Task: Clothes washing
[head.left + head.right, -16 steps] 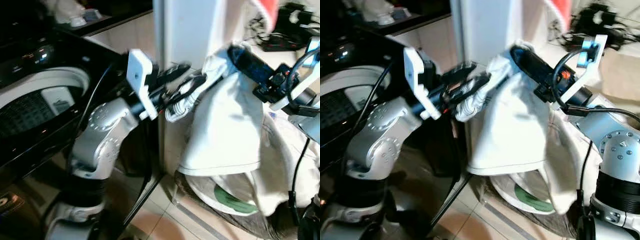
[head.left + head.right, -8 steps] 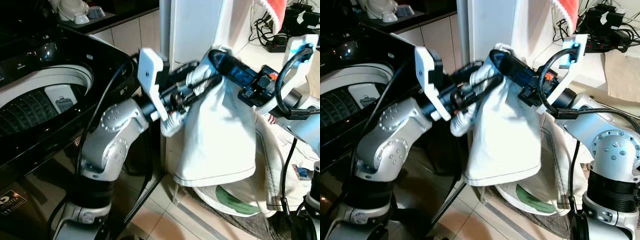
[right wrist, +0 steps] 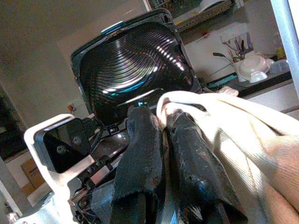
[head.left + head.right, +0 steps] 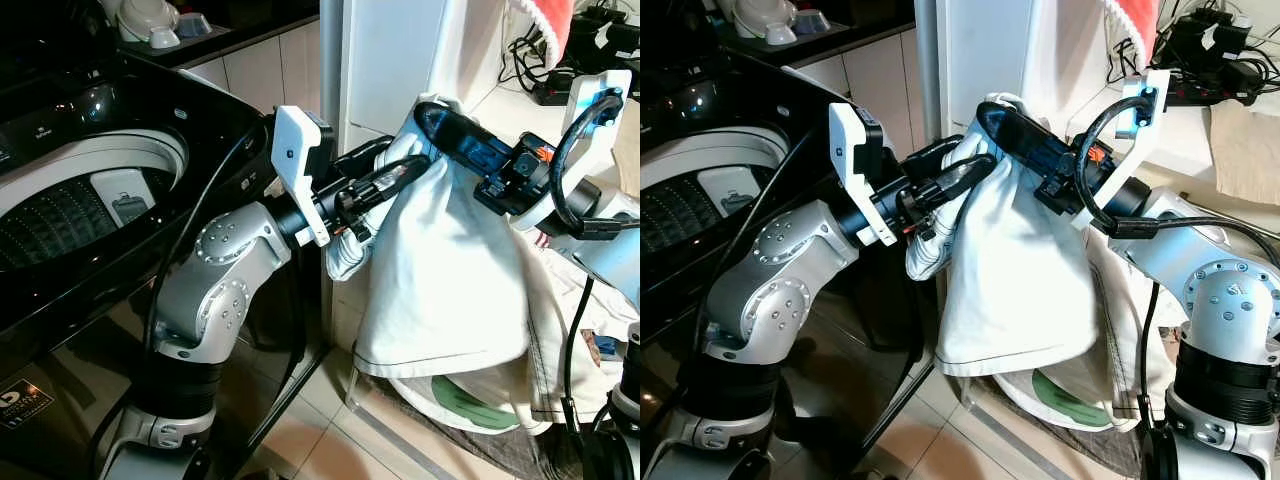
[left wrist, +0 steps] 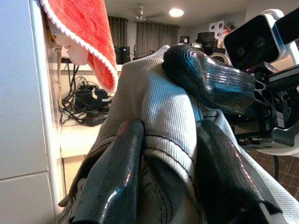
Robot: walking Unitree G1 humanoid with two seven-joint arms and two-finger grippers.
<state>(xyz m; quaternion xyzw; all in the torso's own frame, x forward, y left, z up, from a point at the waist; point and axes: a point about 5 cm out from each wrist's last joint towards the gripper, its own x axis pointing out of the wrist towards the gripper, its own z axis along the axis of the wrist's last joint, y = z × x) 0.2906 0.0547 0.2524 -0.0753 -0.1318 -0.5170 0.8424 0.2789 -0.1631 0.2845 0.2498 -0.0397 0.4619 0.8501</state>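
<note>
the washing machine (image 4: 90,200) stands on the left with its drum open upward; right of it, the garment (image 4: 1010,270) hangs between the left gripper (image 4: 975,170) and right gripper (image 4: 1000,120), above the clothes pile (image 4: 470,400) on the floor

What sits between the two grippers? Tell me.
The white garment: the left gripper and right gripper both pinch its top edge, seen in both eye views.

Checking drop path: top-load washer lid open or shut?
Open. The black top-load washer's white-rimmed drum mouth is exposed, perforated wall visible inside.
</note>
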